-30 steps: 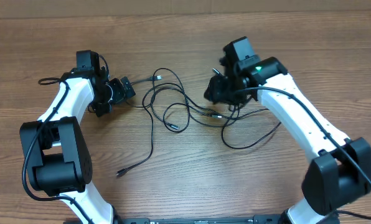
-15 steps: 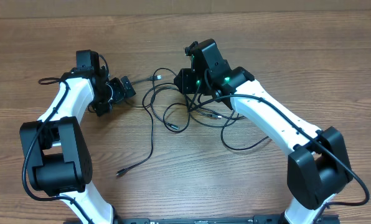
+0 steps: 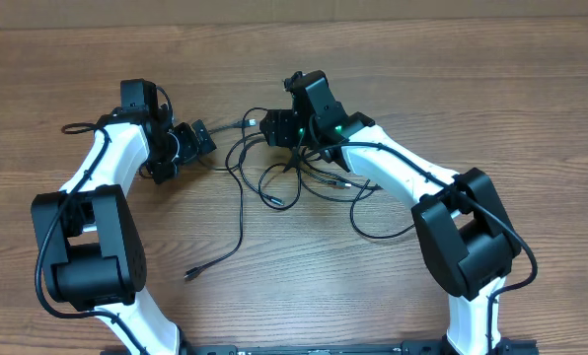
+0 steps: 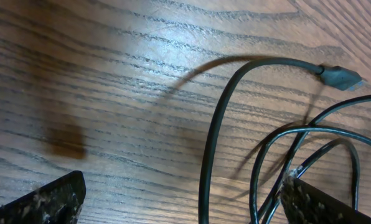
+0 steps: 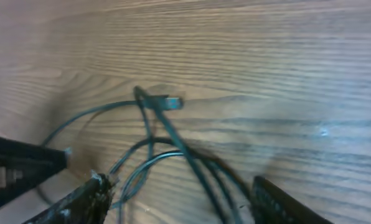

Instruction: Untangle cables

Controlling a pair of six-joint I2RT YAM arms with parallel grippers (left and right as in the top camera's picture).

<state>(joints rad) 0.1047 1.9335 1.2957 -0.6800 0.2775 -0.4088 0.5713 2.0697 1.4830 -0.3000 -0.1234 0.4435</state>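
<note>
Swung leftward from the tangle's far side, the right arm now reaches over its upper middle; the left arm has not shifted. Left gripper (image 3: 197, 138): jaws spread wide, empty, poised at the tangle's left edge. Cables (image 4: 205, 168): looped and crossed on the table (image 3: 472, 79) between the arms, one plug (image 5: 172, 102) lying free at the top. Right gripper (image 3: 276, 128): fingers apart, straddling crossed strands, clamping none. Step in hand, by judgement: selecting a strand. The next move calls for closing on one strand near the plug and drawing it clear.

A brown wood-grain table (image 3: 531, 89) fills the view, evenly lit
</note>
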